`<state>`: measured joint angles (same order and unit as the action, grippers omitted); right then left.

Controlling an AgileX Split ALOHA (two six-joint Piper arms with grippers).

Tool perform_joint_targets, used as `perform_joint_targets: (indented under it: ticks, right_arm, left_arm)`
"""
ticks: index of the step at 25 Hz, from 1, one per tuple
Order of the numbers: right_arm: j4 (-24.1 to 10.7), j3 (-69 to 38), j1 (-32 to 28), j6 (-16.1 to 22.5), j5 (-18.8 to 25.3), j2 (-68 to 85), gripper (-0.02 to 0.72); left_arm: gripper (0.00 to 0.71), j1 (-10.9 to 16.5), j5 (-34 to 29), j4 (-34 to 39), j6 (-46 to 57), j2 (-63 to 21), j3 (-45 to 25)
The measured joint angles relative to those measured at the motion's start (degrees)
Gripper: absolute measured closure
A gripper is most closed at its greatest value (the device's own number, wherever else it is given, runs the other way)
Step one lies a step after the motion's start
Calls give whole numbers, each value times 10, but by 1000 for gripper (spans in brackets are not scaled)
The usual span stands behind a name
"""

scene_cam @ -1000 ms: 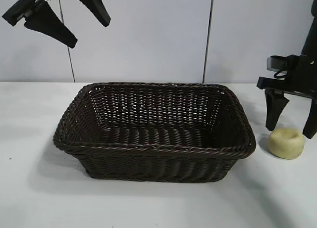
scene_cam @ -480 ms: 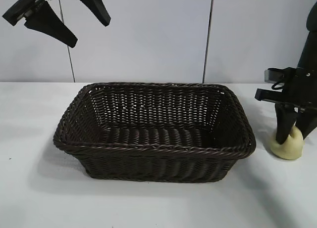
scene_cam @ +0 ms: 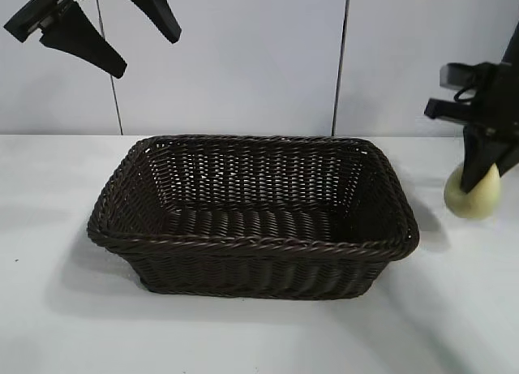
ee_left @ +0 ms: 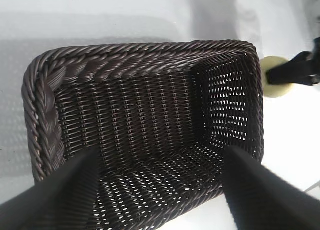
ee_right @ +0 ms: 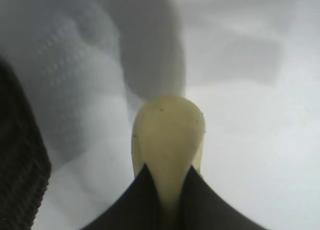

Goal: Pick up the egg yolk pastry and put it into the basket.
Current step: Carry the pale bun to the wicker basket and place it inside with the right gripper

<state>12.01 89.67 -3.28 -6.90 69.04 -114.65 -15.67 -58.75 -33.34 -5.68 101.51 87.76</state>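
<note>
In the exterior view, the right gripper (scene_cam: pixel 480 179) is clamped on the egg yolk pastry (scene_cam: pixel 472 197) and holds it just clear of the white surface (scene_cam: pixel 259 333), to the right of the basket (scene_cam: pixel 251 244) and apart from its rim. The pastry hangs from the fingers with most of its body below them, which suits a lift over the braided rim before any move sideways. The far side of the pastry and the fingertip contact are covered by the gripper itself, and the arm is cut off at the frame edge. The left gripper (scene_cam: pixel 113 37) hangs high at the upper left, spread wide and holding nothing, parked out of the way.

In the left wrist view, the basket's interior lies below with nothing in it, so the drop zone is free. The pastry (ee_left: pixel 272 88) peeks past the far rim, partly crossed by the dark right gripper (ee_left: pixel 295 74); the left fingers (ee_left: pixel 60 195) frame the bottom corners.

In the right wrist view, the pastry (ee_right: pixel 167 140) sits pinched edge-on between the two dark fingers (ee_right: pixel 135 200). Its dimpled top cannot be made out here, and only a dark sliver of basket (ee_right: pixel 20 165) shows at the side.
</note>
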Motion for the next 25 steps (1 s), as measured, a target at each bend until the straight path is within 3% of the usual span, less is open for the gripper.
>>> perform_joint_targets:
  ticks: [11,19,25]
  right_arm:
    - [44,0,11,-2,7,122,673]
    - [57,-2,124,-1,1,119,674]
    - [60,-2,196,22,-18,108,678]
  left_arm:
    - [203,0,0,0,0,0,0]
    - [203,0,0,0,0,0,0]
    - [203,0,0,0,0,0,0]
